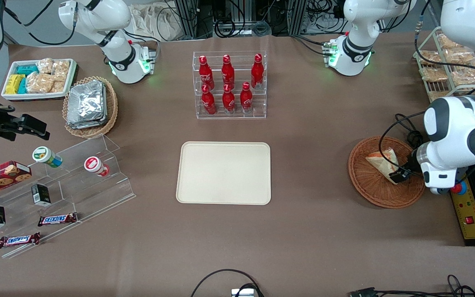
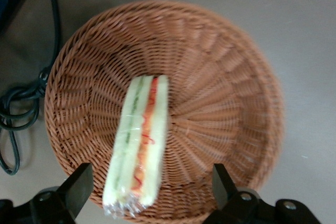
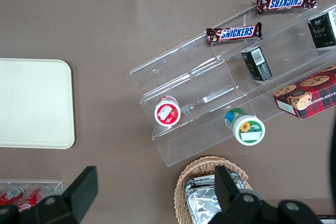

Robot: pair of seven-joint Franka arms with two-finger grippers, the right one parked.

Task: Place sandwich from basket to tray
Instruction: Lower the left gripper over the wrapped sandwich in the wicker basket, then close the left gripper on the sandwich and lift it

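The sandwich (image 1: 382,161) is a wrapped white-bread wedge with red-orange and green filling along its edge (image 2: 140,142). It lies in the round reddish-brown wicker basket (image 1: 371,187), toward the working arm's end of the table. My left gripper (image 1: 400,173) hovers high over the basket, above the sandwich's end. In the wrist view the gripper (image 2: 148,187) is open, its black fingers (image 2: 79,187) spread wide on either side of the sandwich without touching it. The cream-beige tray (image 1: 223,173) lies bare in the middle of the table.
A clear rack of red bottles (image 1: 229,84) stands farther from the camera than the tray. Black cables (image 1: 406,128) lie beside the basket. A yellow control box (image 1: 470,218) sits at the table edge. A wire rack of bagged snacks (image 1: 447,68) stands near the working arm's base.
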